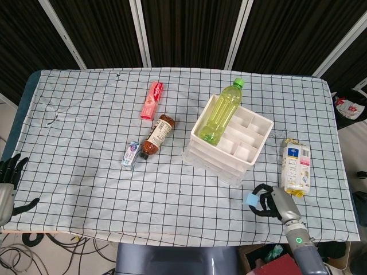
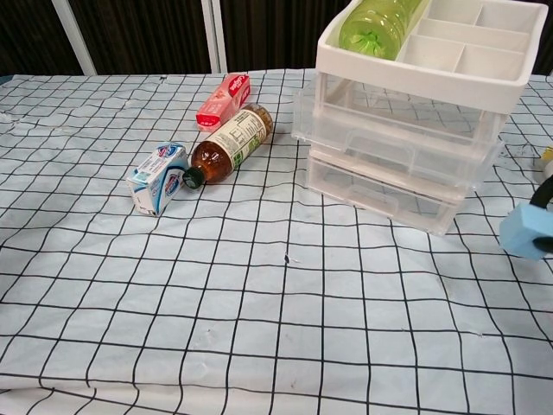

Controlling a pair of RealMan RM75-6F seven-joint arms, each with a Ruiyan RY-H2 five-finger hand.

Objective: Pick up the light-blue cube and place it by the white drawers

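Light-blue cube (image 1: 252, 199) in right hand's (image 1: 274, 203) curled fingers (image 1: 262, 201)

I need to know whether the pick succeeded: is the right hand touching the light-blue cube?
Touching. In the head view the right hand has its fingers curled around the light-blue cube; the chest view shows the cube lifted clear of the cloth.

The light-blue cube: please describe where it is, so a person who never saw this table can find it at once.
Start at the white drawers with the green bottle on top. Just toward the table's near edge, the right hand holds the light-blue cube. It is the only plain blue block; the nearby yellow-white packet is flat and printed.
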